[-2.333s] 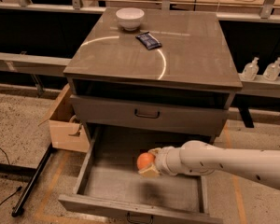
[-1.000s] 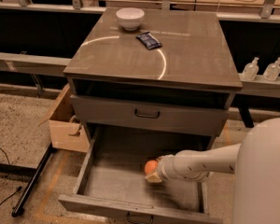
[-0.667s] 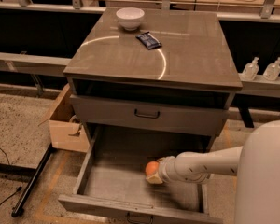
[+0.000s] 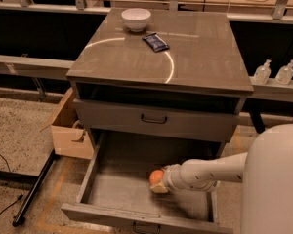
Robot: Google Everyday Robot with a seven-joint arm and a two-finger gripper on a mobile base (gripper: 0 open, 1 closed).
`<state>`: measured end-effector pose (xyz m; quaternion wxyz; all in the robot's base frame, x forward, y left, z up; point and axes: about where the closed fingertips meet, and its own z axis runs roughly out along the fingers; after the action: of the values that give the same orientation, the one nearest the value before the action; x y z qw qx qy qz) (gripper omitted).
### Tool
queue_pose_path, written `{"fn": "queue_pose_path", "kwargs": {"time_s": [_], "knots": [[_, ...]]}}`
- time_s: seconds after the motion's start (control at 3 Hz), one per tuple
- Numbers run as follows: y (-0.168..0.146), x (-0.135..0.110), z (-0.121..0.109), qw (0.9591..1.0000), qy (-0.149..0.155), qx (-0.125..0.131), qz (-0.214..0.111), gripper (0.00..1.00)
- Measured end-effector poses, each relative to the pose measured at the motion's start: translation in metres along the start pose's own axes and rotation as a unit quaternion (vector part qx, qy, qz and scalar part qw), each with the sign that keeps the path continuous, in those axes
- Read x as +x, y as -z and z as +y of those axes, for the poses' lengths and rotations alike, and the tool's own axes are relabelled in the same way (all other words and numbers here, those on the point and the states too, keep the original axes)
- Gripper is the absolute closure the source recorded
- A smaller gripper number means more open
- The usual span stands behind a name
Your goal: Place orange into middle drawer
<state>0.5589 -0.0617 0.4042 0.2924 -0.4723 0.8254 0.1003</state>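
The placing step looks nearly done. In the lower centre of the frame, the gripper [image 4: 159,183] reaches from the right into the open middle drawer [image 4: 115,191], opening around the orange [image 4: 156,176] low over the grey floor. Next, I judge, it should finish opening to release the orange, then lift out without nudging it.

The grey cabinet top [image 4: 205,62] carries a white bowl [image 4: 136,18] at 11 o'clock and a dark blue packet [image 4: 156,42] nearer centre. Below, the gripper [image 4: 158,184] is inside the middle drawer [image 4: 115,189], at the orange [image 4: 156,175].
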Motion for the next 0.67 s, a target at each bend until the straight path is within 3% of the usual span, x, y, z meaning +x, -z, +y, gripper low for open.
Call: {"fn": "queue_pose_path", "kwargs": {"time_s": [0.33, 0.67], "knots": [[-0.0035, 0.0010, 0.0038, 1.0000, -0.003, -0.006, 0.004, 0.13], [-0.0035, 0.0009, 0.0052, 0.9999, -0.007, -0.007, 0.004, 0.00]]}}
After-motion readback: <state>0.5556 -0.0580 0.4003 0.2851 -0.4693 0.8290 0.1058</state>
